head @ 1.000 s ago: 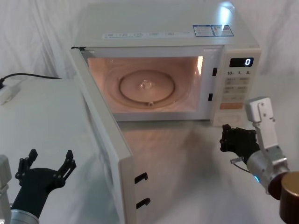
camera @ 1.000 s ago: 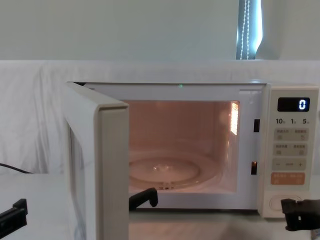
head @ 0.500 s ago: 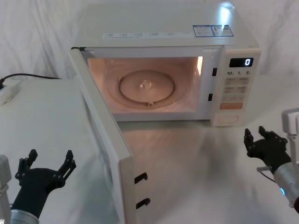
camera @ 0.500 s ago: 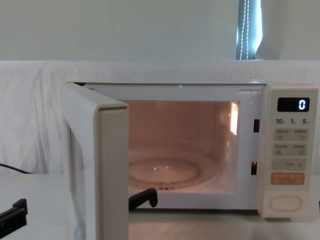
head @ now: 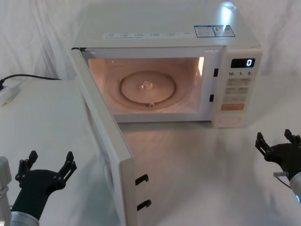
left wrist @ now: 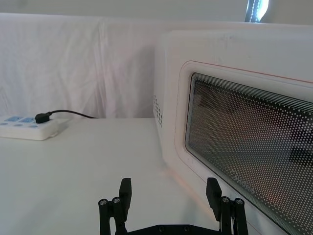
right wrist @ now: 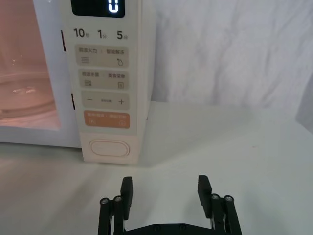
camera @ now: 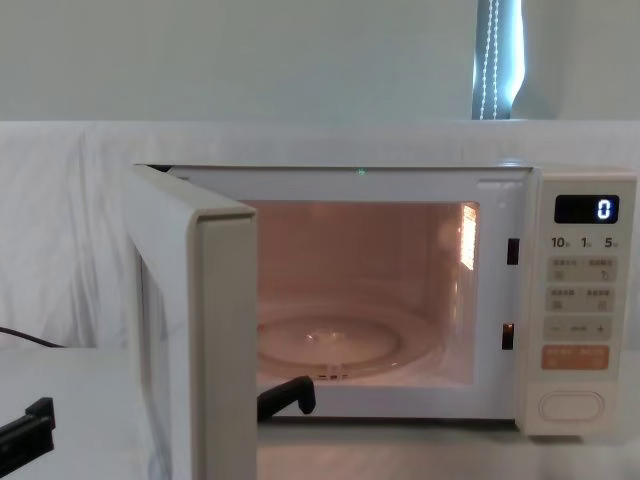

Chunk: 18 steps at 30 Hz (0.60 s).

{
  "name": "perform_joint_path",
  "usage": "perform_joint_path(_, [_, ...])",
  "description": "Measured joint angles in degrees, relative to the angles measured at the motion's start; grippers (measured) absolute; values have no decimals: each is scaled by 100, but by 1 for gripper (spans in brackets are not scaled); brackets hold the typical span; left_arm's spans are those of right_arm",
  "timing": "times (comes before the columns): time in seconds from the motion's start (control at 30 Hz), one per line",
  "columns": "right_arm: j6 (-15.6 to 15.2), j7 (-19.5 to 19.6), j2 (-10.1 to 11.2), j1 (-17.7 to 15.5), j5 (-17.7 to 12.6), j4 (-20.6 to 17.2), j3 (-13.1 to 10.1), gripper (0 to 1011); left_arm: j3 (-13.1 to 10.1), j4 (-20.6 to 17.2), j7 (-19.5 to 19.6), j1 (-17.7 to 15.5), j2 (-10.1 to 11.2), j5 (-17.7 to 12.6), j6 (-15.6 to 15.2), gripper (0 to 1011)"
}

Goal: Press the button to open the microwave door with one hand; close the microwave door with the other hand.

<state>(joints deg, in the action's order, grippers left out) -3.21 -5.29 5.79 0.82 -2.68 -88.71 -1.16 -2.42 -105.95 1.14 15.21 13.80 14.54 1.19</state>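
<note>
The microwave door (head: pixel 101 141) stands wide open, swung out toward the near left, and the lit inside with the glass plate (head: pixel 148 88) shows. The button (head: pixel 230 120) sits at the bottom of the control panel (head: pixel 239 89), untouched. The right gripper (head: pixel 278 145) is near right, apart from the button, jaws wide. The left gripper (head: pixel 46 165) is near left, beside the door, jaws wide too.

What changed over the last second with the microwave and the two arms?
The right gripper drew back from the button toward the robot, ending low at the right with fingers open and holding nothing. The microwave door stayed swung wide open, and the left gripper stayed open beside the door's outer face.
</note>
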Motion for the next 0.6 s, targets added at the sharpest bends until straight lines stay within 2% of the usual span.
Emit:
perform_joint_path(0.2, [6, 0, -5, -2, -10, 7, -3, 994, 0, 0, 0, 0, 0, 0, 0, 1001])
perform_joint_path(0.6, [-3, 0, -7, 9, 5, 13, 6, 1002, 0, 0, 0, 0, 0, 0, 0, 1001])
